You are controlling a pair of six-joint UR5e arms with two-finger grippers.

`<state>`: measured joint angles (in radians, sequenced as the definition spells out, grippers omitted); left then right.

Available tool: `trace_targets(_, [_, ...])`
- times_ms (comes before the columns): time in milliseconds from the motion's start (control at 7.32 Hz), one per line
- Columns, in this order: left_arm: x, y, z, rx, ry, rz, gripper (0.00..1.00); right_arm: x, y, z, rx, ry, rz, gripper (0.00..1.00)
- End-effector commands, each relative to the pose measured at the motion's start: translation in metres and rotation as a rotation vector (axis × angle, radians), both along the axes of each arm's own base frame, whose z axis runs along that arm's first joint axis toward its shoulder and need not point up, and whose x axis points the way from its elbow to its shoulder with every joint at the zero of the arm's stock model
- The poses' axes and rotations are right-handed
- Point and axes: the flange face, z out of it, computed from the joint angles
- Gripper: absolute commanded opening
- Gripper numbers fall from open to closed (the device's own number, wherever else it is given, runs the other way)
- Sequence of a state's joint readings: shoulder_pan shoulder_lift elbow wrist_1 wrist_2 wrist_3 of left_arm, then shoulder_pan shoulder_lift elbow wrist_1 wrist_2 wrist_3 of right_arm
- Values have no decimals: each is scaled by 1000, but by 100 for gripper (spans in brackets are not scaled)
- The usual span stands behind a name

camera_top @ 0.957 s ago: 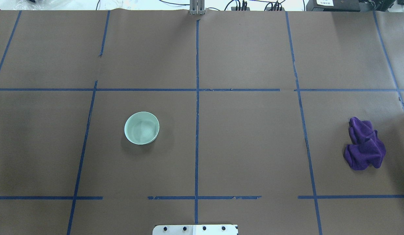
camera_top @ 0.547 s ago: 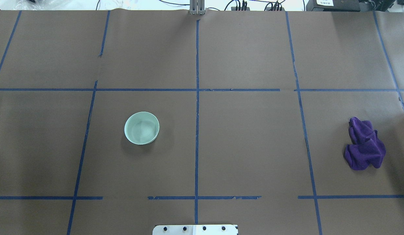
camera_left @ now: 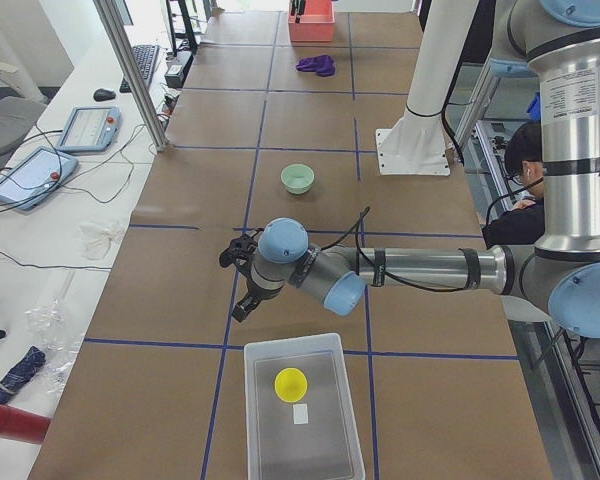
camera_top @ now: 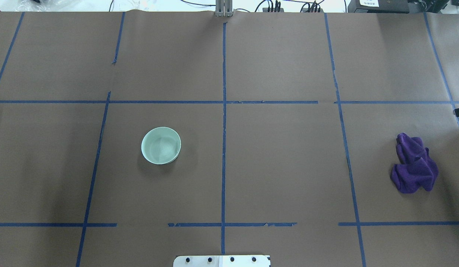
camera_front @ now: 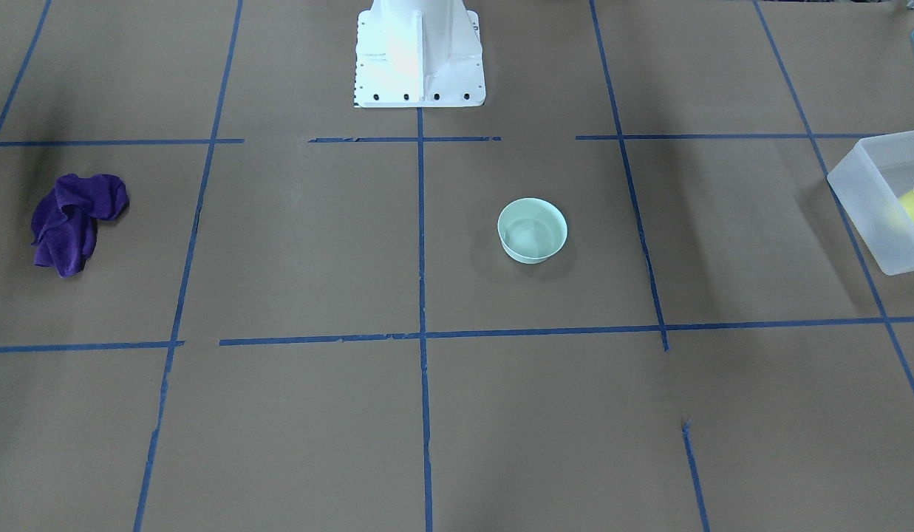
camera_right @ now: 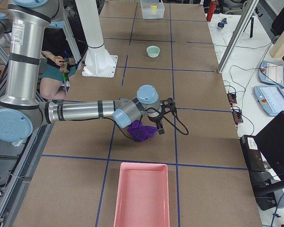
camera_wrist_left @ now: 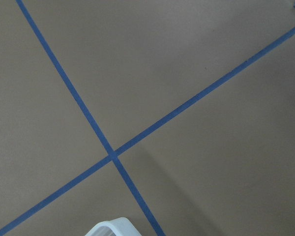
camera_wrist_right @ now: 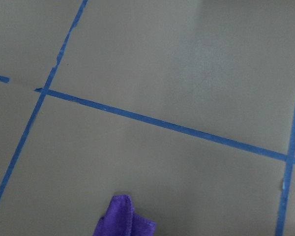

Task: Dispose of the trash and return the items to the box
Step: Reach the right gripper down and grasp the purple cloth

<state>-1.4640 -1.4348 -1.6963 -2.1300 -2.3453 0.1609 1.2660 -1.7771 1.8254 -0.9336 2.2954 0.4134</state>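
Seen from the table's [camera_top: 281, 167] left end, the box [camera_left: 250, 420] lies nearest: a frosted, translucent plastic bin with straight walls, its long axis running roughly along the table's length. The yellow cup [camera_left: 290, 383] sits inside it and shows as a plain round disc from above, so its axis looks vertical. Just beyond the box's far wall hangs the left end effector [camera_left: 236, 280]; its fingers are apart. Farther on, the mint-green bowl [camera_top: 161, 145] stands upright with its mouth up, round, smooth and slightly glossy, well apart from the box. Far down the table lies a crumpled, soft purple cloth [camera_top: 415, 168], with the right end effector [camera_right: 164, 118] near it, its fingers apart too. A pink tray [camera_right: 118, 189] comes last.
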Motion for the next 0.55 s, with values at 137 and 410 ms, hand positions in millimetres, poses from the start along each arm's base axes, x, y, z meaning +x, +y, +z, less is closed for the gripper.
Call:
trace_targets(137, [-1,-2,-16,25,5,-2,100,-93,68,21,21,0,19,100])
trace_targets(410, [-1,-3,-19,31,5,-2,100,-157,93,32,71,107,11,96])
